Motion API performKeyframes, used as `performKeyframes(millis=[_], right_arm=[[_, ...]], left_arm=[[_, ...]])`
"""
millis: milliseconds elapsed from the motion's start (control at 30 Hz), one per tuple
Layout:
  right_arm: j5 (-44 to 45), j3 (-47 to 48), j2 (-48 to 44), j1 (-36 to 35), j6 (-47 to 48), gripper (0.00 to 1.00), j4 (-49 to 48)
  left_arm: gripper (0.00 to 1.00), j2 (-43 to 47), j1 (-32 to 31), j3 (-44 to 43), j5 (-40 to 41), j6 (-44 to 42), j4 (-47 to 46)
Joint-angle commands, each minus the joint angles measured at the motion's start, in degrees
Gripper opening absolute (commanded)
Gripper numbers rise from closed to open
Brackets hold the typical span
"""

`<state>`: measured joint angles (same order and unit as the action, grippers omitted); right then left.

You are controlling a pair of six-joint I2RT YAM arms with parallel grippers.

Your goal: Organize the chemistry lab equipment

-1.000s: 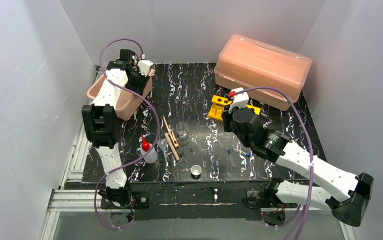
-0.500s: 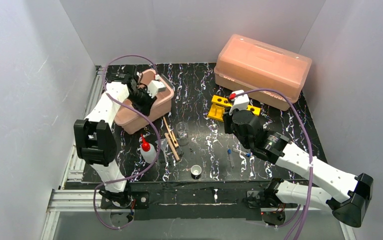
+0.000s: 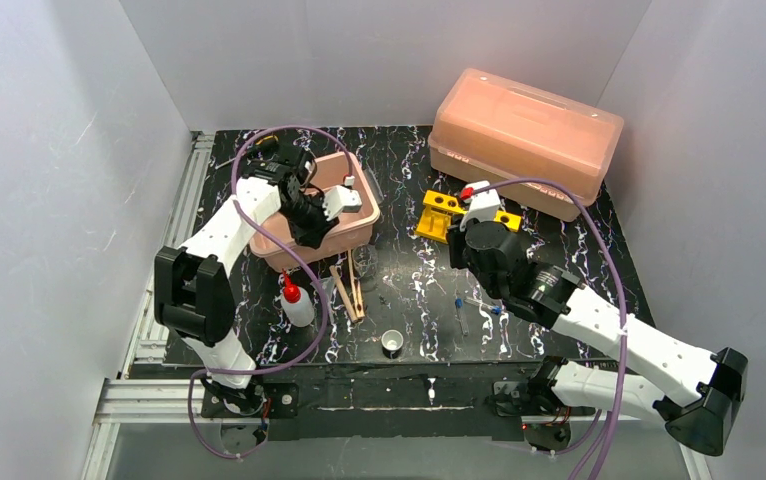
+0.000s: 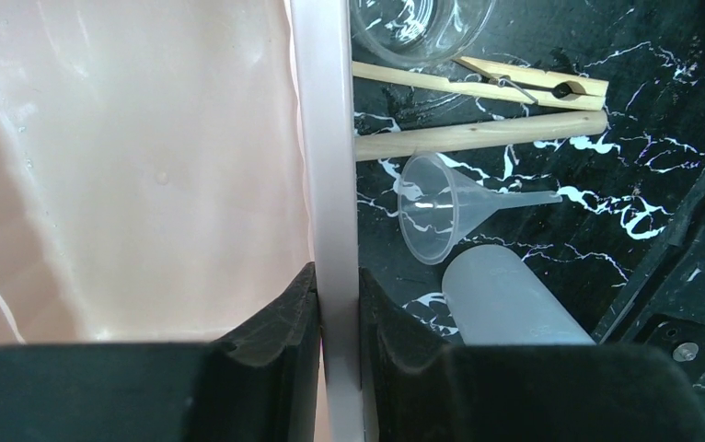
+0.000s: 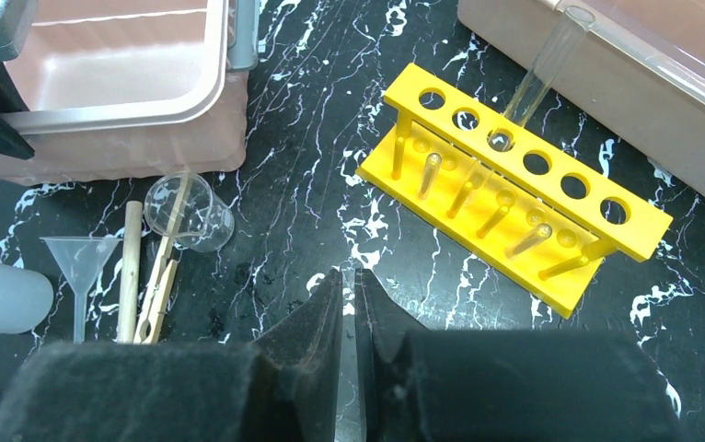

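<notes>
My left gripper (image 3: 311,222) is shut on the rim wall (image 4: 326,138) of an open pink bin (image 3: 299,252) at the back left; its jaws (image 4: 338,285) clamp the wall from both sides. Beside the bin lie a glass beaker (image 3: 365,260), wooden clamps (image 3: 344,280) and a clear funnel (image 4: 436,216). The white squeeze bottle with a red nozzle (image 3: 296,303) stands in front. A tiny white cup (image 3: 392,342) and blue-capped tubes (image 3: 462,312) lie near the front. My right gripper (image 3: 462,240) is shut and empty, just short of the yellow rack (image 5: 514,198), which holds one clear tube (image 5: 537,78).
A big translucent pink lidded box (image 3: 524,135) stands at the back right, right behind the rack. White walls enclose the table on three sides. The left arm's purple cable loops over the bin's left side.
My left gripper has pulled the pink bin from the back left corner to the right and nearer, up to the beaker and clamps. The right arm has barely moved.
</notes>
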<state>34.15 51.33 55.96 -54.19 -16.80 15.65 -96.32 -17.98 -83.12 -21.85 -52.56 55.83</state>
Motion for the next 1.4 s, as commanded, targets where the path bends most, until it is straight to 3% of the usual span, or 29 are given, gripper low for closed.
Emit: performKeyframes(millis=[0,233,400,600,767,1067,1200,1367], right_arm=[[1.28,-0.28,-1.76,-0.37,-0.97,0.17,0.20],[2.10,-0.87,-2.70,-0.38,-1.05,0.17,0.77],[2.27,-0.64,-2.41,-0.39,-1.04,0.17,0.76],[2.21,0.00,-2.11,-0.35,-0.76,0.18,0.87],[1.98,0.76,-1.37,-0.38,-0.29,0.18,0.91],[1.75,1.66,-1.53,-0.39,0.58,0.19,0.77],[1.64,0.66,-2.92,-0.38,0.58,0.19,0.87],[1.04,-1.52,-5.02,-0.40,-0.20,0.19,0.05]], left_arm=[[0.16,-1.96,-2.41,-0.41,-2.28,-0.45,3.18],[0.17,-1.99,-4.75,-0.88,-4.69,-1.31,4.87],[0.30,-2.37,-5.18,-1.93,-5.94,-2.46,6.77],[0.57,-0.64,-5.08,-1.94,-1.64,-1.43,2.48],[0.97,4.08,-4.59,-1.00,2.56,0.65,-6.17],[0.98,10.06,-3.82,-14.56,-0.88,4.62,5.43],[0.98,21.25,-3.84,-8.21,-5.96,8.18,9.61],[0.98,32.62,-3.88,1.41,-0.16,25.76,10.78]])
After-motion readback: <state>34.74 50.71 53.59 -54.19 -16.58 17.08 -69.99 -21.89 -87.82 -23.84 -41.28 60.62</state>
